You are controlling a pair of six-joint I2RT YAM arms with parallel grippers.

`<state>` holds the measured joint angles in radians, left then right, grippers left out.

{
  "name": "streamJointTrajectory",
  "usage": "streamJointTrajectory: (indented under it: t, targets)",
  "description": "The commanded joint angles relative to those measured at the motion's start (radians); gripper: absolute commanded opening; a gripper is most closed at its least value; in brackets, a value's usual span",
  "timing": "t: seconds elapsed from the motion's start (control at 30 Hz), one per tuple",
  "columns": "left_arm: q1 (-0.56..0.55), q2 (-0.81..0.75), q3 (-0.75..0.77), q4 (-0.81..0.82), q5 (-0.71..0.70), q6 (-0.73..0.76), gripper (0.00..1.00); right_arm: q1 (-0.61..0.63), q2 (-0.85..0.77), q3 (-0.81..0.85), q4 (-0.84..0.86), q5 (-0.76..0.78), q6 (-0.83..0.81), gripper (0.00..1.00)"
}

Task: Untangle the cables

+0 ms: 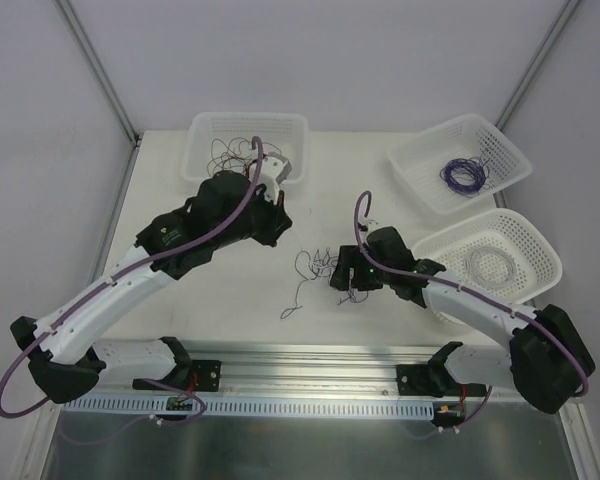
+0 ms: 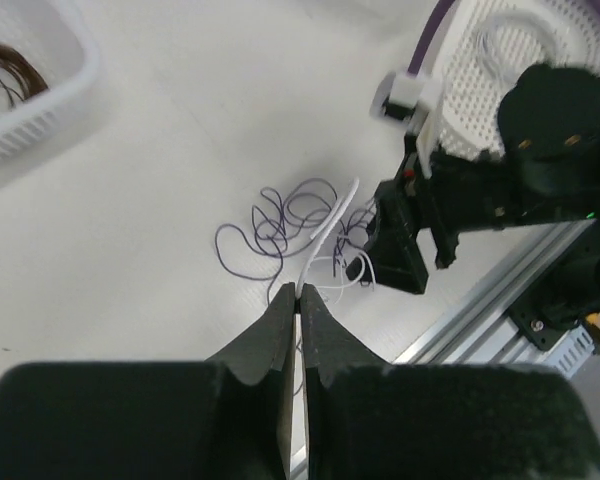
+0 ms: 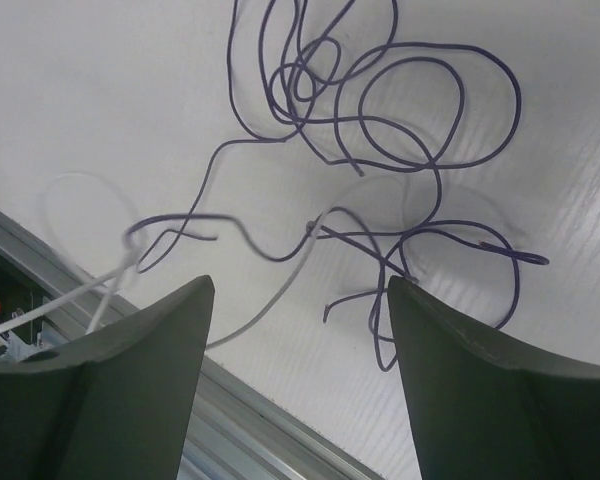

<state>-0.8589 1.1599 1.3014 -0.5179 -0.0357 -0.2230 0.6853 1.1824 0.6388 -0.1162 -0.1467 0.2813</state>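
Observation:
The cables [image 1: 312, 270] lie as a loose clump of thin purple loops [image 2: 285, 215] on the white table, mid-front. A thin white cable [image 2: 330, 222] runs out of the clump. My left gripper [image 2: 298, 289] is shut on the end of it and holds it above the table, to the clump's left [image 1: 278, 232]. My right gripper [image 1: 342, 276] is at the clump's right side. In the right wrist view it stands open [image 3: 300, 285] above the purple strands [image 3: 380, 150], with the white cable [image 3: 270, 300] crossing between its fingers, untouched.
A white basket [image 1: 248, 118] at the back left holds dark brown wires. At the right, one basket [image 1: 430, 140] holds a purple coil [image 1: 462, 175] and another [image 1: 540, 245] holds a whitish coil [image 1: 490, 265]. An aluminium rail [image 1: 310, 360] runs along the front edge.

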Motion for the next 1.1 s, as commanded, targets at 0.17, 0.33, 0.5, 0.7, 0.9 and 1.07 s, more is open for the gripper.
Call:
streamJointTrajectory:
  t: [0.17,0.33,0.5,0.7,0.9,1.07]
  targets:
    - [0.017,-0.06,0.395,-0.172,-0.311,0.177,0.0,0.005,0.105,-0.048,0.101,-0.001,0.108,0.61]
    - [0.079,-0.034,0.596,-0.24,-0.455,0.295,0.0,0.0,0.14,-0.045,0.063,0.033,0.121,0.54]
    - [0.136,-0.02,0.711,-0.24,-0.608,0.396,0.0,-0.023,0.154,-0.047,0.023,0.052,0.142,0.52]
    - [0.233,0.012,0.8,-0.235,-0.719,0.514,0.0,-0.059,0.115,-0.054,-0.016,0.045,0.139,0.52]
    - [0.336,0.034,0.789,-0.232,-0.742,0.559,0.0,-0.066,0.051,-0.045,-0.1,0.101,0.101,0.52]
    - [0.42,0.072,0.832,-0.212,-0.797,0.6,0.0,-0.101,0.02,-0.059,-0.138,0.105,0.098,0.52]
